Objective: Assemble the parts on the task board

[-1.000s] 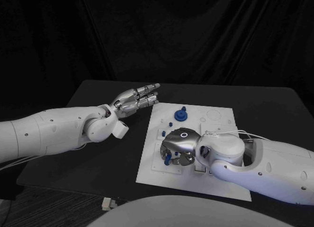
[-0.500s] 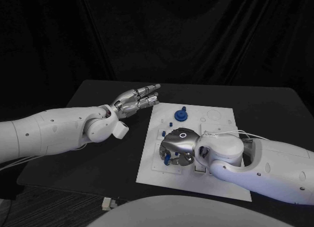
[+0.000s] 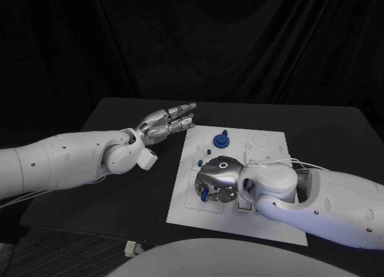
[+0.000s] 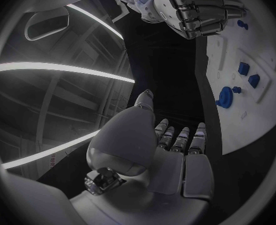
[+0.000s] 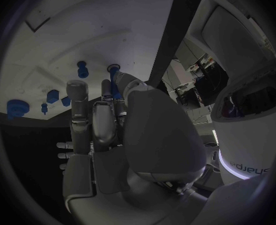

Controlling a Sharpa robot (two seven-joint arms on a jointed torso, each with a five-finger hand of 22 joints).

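My right hand [image 3: 218,179] is curled down over blue parts [image 3: 205,191] on the task board [image 3: 263,222]; my left hand [image 3: 167,122] hovers flat over the bench [image 3: 116,190] beside it.

Black worktop [image 3: 116,190], matte, seen with rounded corners against a dark curtain backdrop. White task board [image 3: 267,228] is laid flat directly on it, right of centre, slightly skewed to the worktop edges. A small pale object [image 3: 130,249] is noted at the near edge.

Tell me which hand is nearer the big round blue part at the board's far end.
Left. The left hand hovers beside the board near the round blue part; the right hand works farther down the board.
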